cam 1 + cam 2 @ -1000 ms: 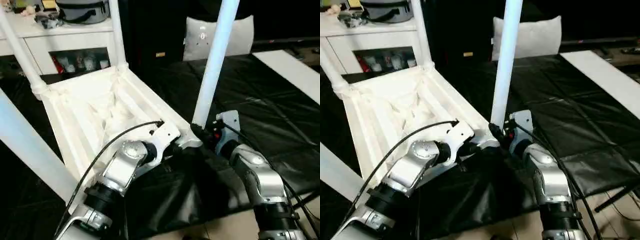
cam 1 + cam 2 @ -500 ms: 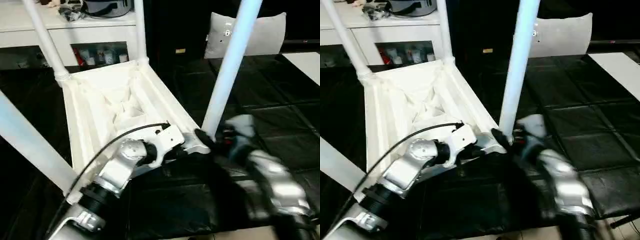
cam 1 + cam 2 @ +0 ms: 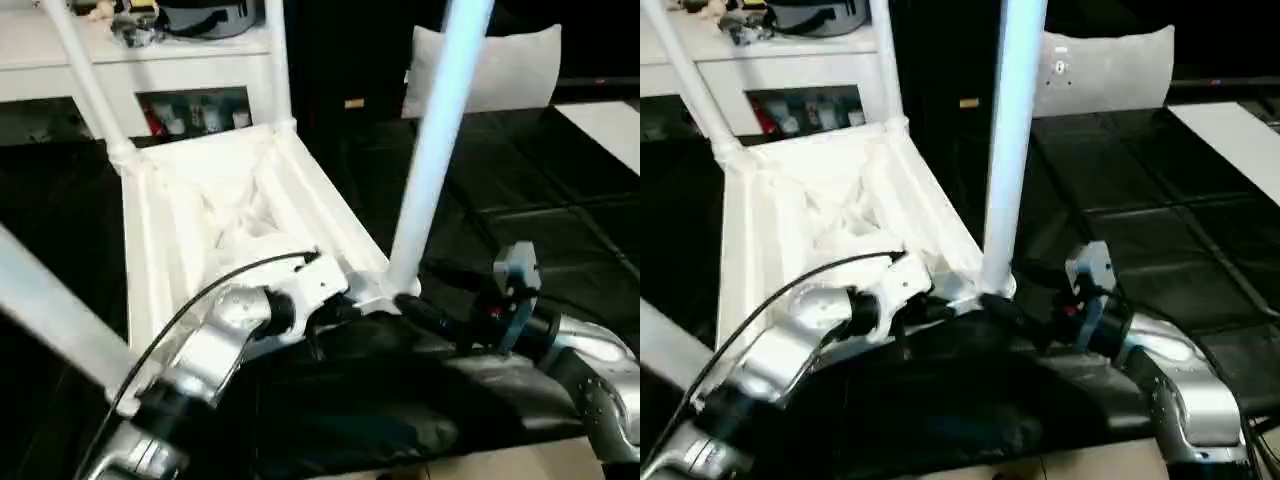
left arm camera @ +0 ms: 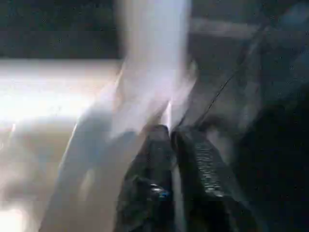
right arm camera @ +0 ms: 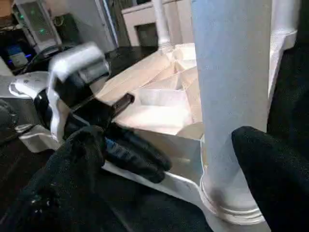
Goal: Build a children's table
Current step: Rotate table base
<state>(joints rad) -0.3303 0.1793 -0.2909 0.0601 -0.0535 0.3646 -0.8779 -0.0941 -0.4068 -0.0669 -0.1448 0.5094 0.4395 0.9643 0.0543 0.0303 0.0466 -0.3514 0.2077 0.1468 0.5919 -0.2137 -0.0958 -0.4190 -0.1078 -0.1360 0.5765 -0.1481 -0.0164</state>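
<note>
Right gripper (image 3: 1025, 300) has backed off the near-right leg (image 3: 432, 150) since a second ago and spread its jaws wide; they now straddle the leg's base, nothing held. Left gripper (image 4: 170, 145) sits at the tabletop's (image 3: 200, 215) near rim beside that socket, fingers (image 5: 133, 152) almost together. I can't tell whether they pinch the rim.

I see the table upside down on the black mat (image 3: 560, 200), ribbed underside up, skewed so one corner points toward me. White plastic, raised rim, crossed ribs in the middle. Tapered white legs stand in the corner sockets: two at the far corners (image 3: 85, 80) (image 3: 276, 60), one at the near-left (image 3: 55, 320). Grey cushion (image 3: 510, 65) lies past the mat's far edge.
</note>
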